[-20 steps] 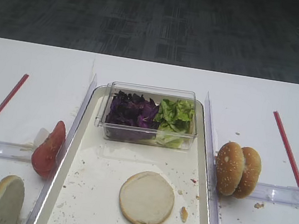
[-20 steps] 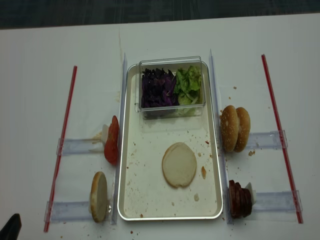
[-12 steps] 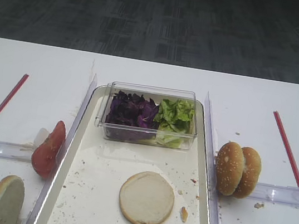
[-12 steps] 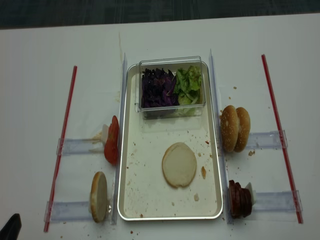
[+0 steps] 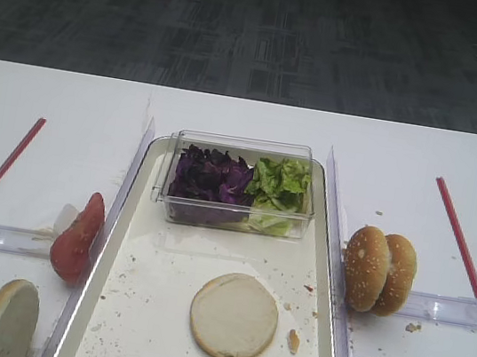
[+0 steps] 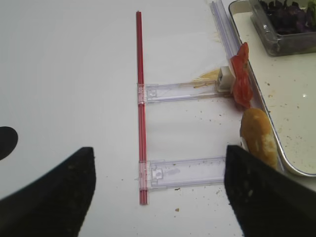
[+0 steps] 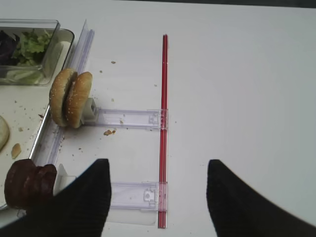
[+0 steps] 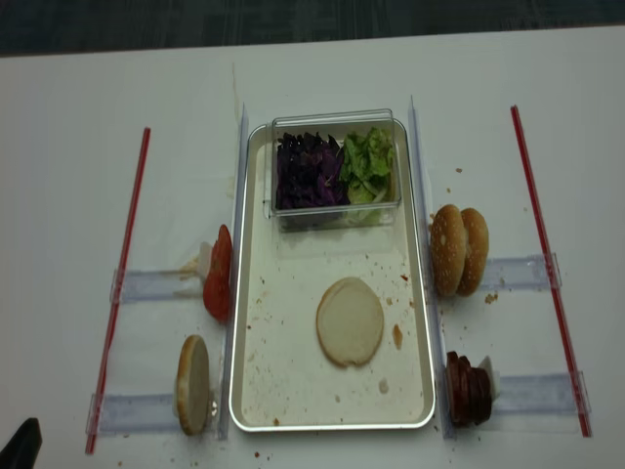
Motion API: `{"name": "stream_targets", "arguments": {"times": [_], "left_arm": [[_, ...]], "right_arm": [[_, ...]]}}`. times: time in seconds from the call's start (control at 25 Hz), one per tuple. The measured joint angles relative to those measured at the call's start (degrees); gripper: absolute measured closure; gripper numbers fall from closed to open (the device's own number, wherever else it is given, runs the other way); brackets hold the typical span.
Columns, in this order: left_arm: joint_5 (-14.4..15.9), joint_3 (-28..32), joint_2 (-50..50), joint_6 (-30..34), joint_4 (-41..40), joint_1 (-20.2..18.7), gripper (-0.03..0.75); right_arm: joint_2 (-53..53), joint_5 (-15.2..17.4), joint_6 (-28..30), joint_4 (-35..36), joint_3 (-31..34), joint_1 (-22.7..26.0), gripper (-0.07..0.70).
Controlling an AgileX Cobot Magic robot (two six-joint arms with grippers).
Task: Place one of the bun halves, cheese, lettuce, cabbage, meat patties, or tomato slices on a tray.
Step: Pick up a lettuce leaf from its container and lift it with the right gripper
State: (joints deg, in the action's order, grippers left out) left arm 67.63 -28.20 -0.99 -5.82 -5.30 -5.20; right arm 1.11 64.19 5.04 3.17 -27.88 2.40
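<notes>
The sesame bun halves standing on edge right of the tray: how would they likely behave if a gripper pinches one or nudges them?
The sesame bun halves stand on their rims, leaning together against a small white block, so a nudge would probably tip or roll one. Being bread, they likely squash under a firm pinch and weigh little. Crumbs beside them suggest they shed easily.

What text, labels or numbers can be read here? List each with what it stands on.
None: no readable word, number, brand or sign in any view.
The tray, clear tub, red strips and plastic rails are all unmarked.
</notes>
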Motion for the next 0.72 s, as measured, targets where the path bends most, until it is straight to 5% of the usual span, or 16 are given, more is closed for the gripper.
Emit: {"name": "stream_targets", "arguments": {"times": [0.72], "left_arm": [[0.00,0.00,0.00,0.00,0.00,0.00,0.182]], "right_arm": [[42.60,-1.66,-1.47,0.21,0.09,0.00,0.162]]}}
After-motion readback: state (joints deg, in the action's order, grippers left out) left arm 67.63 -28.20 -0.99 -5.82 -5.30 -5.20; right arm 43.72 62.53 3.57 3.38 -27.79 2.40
